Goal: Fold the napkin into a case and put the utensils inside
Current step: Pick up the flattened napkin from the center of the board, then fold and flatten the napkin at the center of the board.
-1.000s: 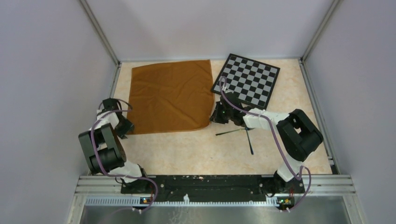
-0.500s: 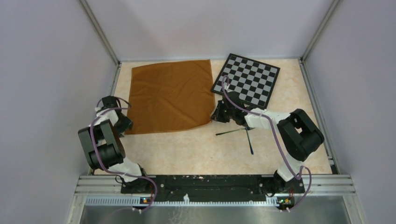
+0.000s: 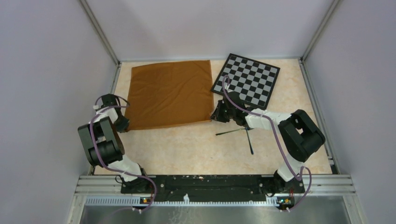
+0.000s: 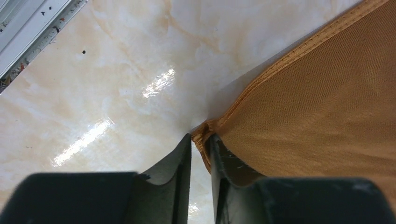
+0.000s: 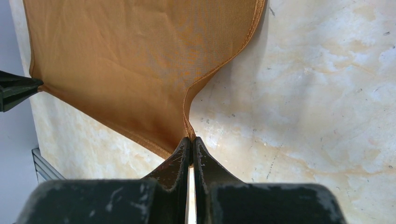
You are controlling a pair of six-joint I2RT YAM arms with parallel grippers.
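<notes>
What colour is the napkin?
The napkin is plain rust-brown, best seen in the right wrist view.

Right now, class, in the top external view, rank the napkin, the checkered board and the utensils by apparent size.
1. napkin, largest.
2. checkered board, clearly smaller.
3. utensils, smallest; the two look alike, so they stay unranked against each other.

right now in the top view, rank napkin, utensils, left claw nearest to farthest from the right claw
1. napkin: its near right corner is pinched in the right claw.
2. utensils: close by, just below it in view, slightly right.
3. left claw: far left, at the napkin's other near corner.
</notes>
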